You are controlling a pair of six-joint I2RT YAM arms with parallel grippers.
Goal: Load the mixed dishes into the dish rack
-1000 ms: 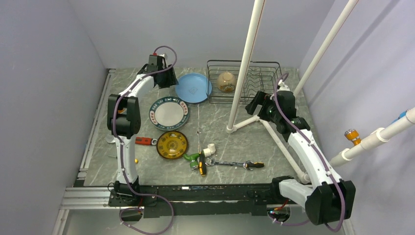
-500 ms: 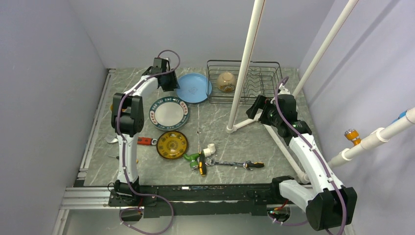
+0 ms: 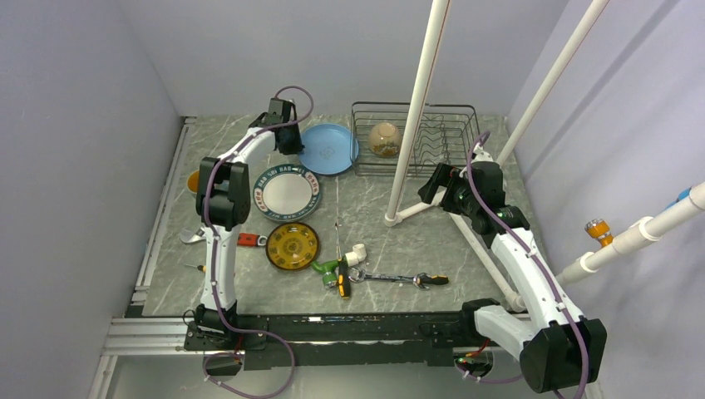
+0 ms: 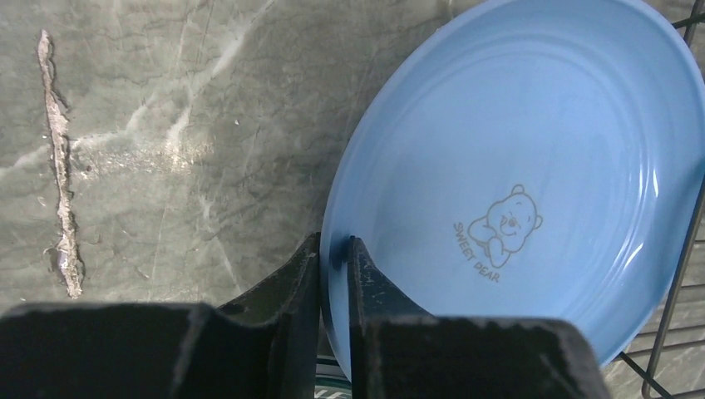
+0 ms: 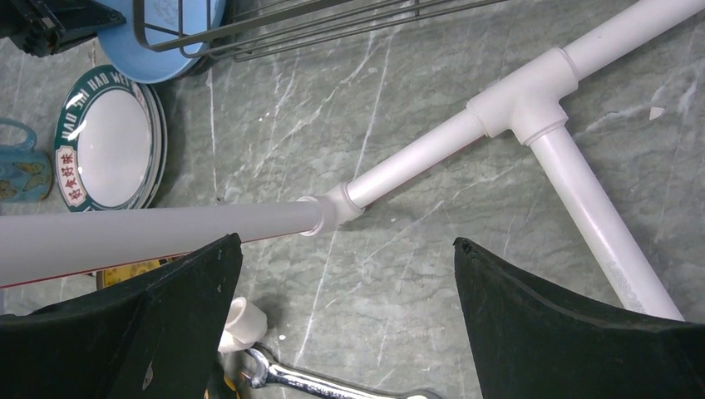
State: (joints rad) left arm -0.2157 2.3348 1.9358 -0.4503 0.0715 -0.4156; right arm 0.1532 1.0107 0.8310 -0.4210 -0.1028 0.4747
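Note:
My left gripper (image 3: 288,138) is shut on the left rim of the light-blue plate (image 3: 331,150), one finger on each face of the rim (image 4: 332,245). The plate (image 4: 532,166) reaches the black wire dish rack (image 3: 432,133) on its right. A whitish bowl (image 3: 384,139) sits in the rack's left part. The white plate with the green rim (image 3: 287,191) and the yellow-centred plate (image 3: 292,246) lie on the table in front. The teal mug (image 5: 18,166) shows at the left edge of the right wrist view. My right gripper (image 3: 434,181) is open and empty above the table (image 5: 345,241).
A white pipe frame (image 3: 413,108) stands in front of the rack, its base pipes (image 5: 515,108) running across the table under my right gripper. A wrench (image 3: 391,278), screwdrivers (image 3: 341,276), a red-handled tool (image 3: 244,239) and a white pipe fitting (image 3: 357,253) lie near the front.
My left gripper has moved down onto the blue plate's left rim and closed on it. The right arm has shifted only slightly.

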